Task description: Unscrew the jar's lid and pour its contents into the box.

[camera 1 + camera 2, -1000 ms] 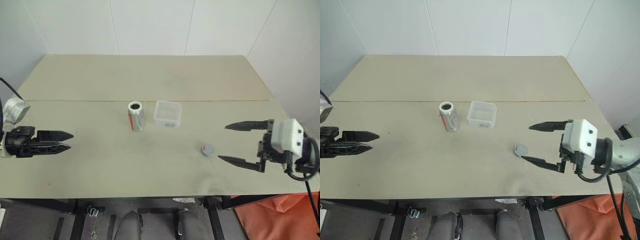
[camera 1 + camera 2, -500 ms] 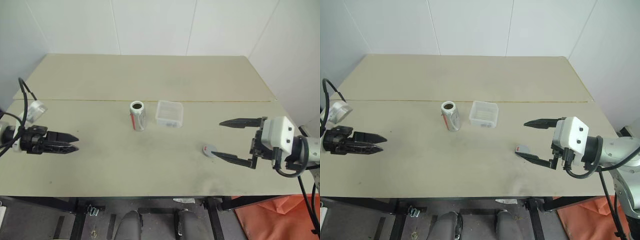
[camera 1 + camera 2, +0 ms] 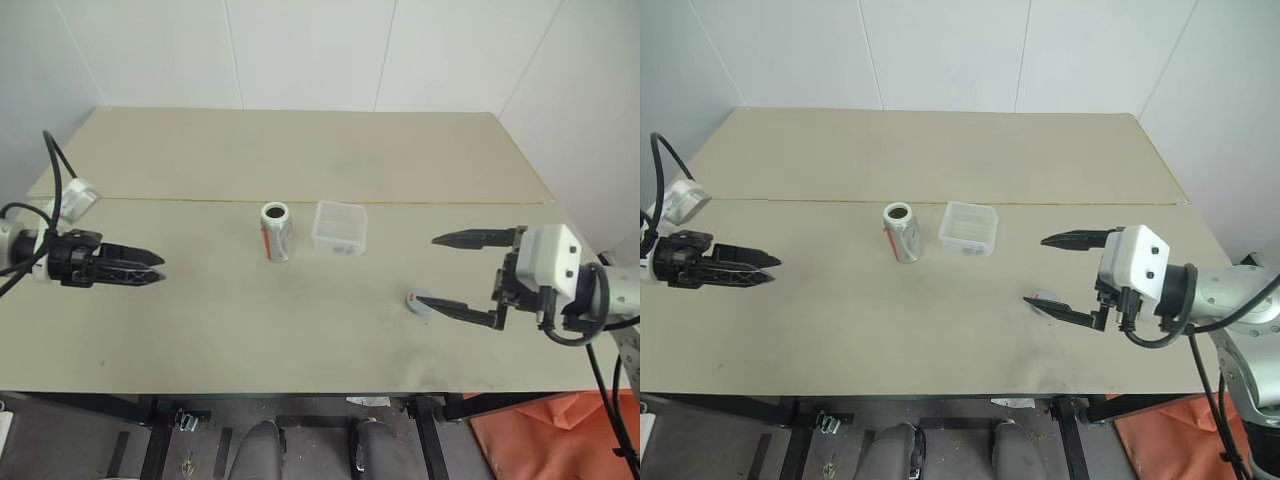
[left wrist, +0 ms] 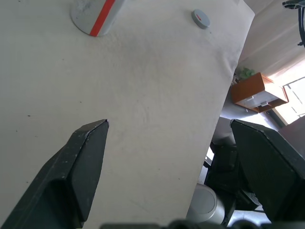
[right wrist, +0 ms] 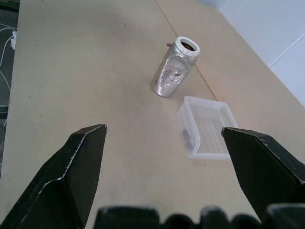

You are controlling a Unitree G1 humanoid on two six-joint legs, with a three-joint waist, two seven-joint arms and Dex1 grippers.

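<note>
The jar (image 3: 275,232) stands upright near the table's middle, its dark mouth uncovered. Beside it on the right is the translucent box (image 3: 339,228), and something small and dark lies against one of its walls (image 5: 186,137). The grey lid (image 3: 415,303) lies flat on the table, to the right and nearer the front edge. My right gripper (image 3: 425,270) is open and empty, and its lower fingertip overlaps the lid's edge. Far to the left, my left gripper (image 3: 160,270) points at the jar and is wide open and empty. The left wrist view shows the jar's base (image 4: 93,14) and the lid (image 4: 201,18).
The beige table (image 3: 200,330) has a seam running across it behind the jar and box. White walls close the back and both sides. An orange thing (image 3: 540,440) lies on the floor at the front right.
My left gripper has edged towards the table's middle and its arm has swung up behind it. The right gripper's lower fingertip now overlaps the lid. Jar, box and lid stay put.
</note>
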